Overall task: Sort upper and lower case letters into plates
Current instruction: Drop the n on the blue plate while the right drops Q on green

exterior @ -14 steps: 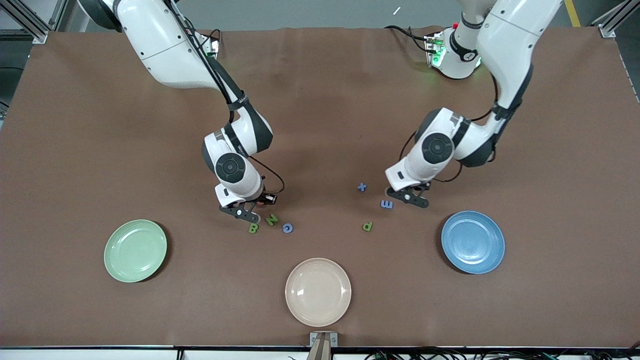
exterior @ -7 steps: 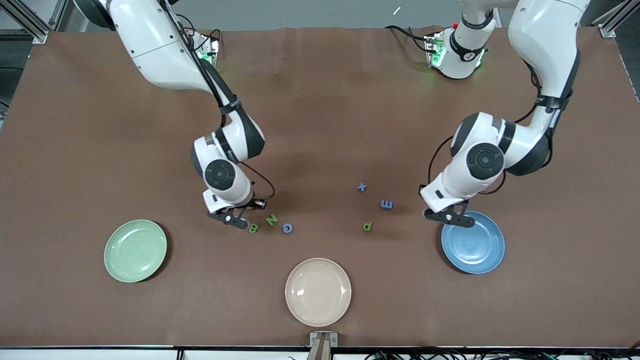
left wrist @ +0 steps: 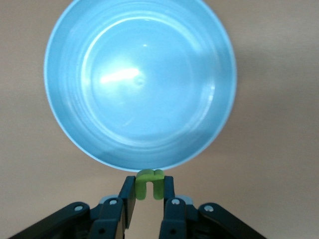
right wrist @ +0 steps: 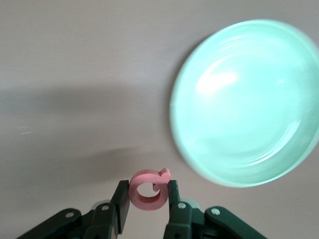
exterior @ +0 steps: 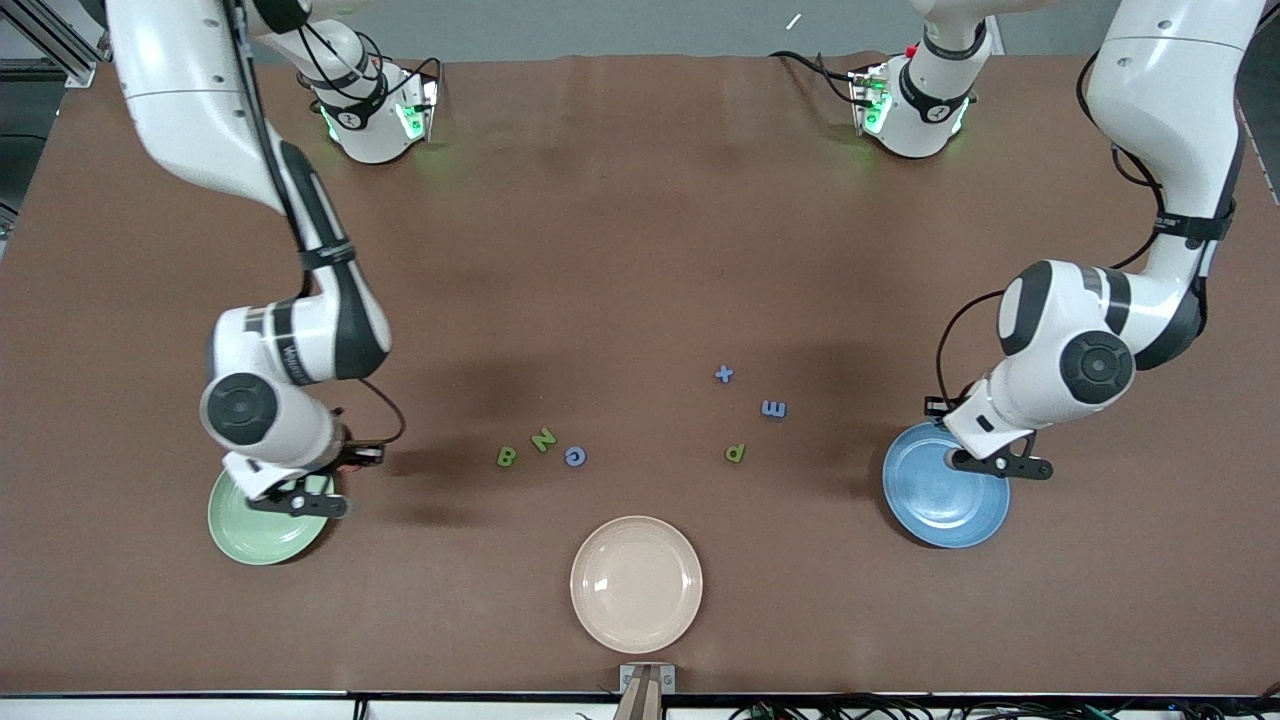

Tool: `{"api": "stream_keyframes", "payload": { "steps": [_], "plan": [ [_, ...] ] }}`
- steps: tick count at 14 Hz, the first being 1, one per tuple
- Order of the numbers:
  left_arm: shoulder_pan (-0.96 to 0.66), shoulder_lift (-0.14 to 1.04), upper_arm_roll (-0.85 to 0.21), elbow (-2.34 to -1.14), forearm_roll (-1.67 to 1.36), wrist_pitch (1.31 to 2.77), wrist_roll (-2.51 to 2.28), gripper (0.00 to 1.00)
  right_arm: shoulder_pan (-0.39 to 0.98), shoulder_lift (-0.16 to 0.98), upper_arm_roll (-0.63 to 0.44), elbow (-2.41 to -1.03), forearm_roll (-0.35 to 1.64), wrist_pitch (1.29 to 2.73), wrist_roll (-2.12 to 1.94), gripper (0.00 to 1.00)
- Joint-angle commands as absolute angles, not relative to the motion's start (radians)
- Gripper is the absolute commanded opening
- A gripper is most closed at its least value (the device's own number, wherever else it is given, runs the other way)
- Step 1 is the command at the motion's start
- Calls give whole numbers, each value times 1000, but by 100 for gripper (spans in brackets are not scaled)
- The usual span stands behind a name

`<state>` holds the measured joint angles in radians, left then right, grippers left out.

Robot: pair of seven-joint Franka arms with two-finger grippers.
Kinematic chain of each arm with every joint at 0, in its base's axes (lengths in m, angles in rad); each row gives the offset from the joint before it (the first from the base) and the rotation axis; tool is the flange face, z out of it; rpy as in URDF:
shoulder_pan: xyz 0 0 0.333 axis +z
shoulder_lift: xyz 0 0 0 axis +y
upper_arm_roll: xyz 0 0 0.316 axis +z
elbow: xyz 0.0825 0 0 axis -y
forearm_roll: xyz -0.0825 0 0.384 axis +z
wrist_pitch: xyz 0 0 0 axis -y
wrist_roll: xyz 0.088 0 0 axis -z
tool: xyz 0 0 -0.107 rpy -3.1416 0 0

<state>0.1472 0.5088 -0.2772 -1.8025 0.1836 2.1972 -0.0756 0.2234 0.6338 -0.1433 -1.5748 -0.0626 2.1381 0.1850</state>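
Observation:
My left gripper (exterior: 1003, 466) hangs over the rim of the blue plate (exterior: 940, 500) at the left arm's end of the table. The left wrist view shows this gripper (left wrist: 148, 186) shut on a small green letter (left wrist: 148, 175), just at the edge of the blue plate (left wrist: 140, 84). My right gripper (exterior: 300, 503) is over the rim of the pale green plate (exterior: 250, 530) at the right arm's end. In the right wrist view that gripper (right wrist: 148, 191) is shut on a pink round letter (right wrist: 148, 204), beside the green plate (right wrist: 244, 104). Both plates hold nothing.
Loose letters lie mid-table: a green B (exterior: 507, 457), green N (exterior: 543, 439) and blue round letter (exterior: 575, 456) together, and a blue x (exterior: 724, 374), blue E-like letter (exterior: 773, 408) and green p (exterior: 735, 453). A cream-beige plate (exterior: 636, 585) sits nearest the camera.
Both arms swung outward from the letters in the middle: the right gripper carried its pink letter to the green plate, the left carried its green letter to the blue plate.

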Motion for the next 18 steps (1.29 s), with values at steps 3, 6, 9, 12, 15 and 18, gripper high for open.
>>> {"api": "stream_keyframes", "payload": {
  "steps": [3, 6, 9, 12, 15, 18],
  "plan": [
    [137, 575, -265, -1729, 296, 2201, -80, 10, 86, 704, -127, -1563, -86, 2298, -47, 17],
    [137, 606, -267, -1694, 305, 2201, -78, 50, 45, 747, -127, -1563, -89, 2406, -95, 36],
    [123, 604, -268, -1680, 305, 2201, -77, 67, 34, 755, -126, -1563, -89, 2439, -95, 67],
    [118, 600, -275, -1678, 305, 2200, -68, 100, 44, 746, -123, -1562, -72, 2430, -89, 80],
    [112, 571, -317, -1690, 296, 2183, -106, 100, 83, 723, -91, -1559, -61, 2346, -36, 80],
    [112, 572, -395, -1720, 295, 2167, -144, 99, 107, 710, -26, -1517, -31, 2219, 137, 79]
  ]
}}
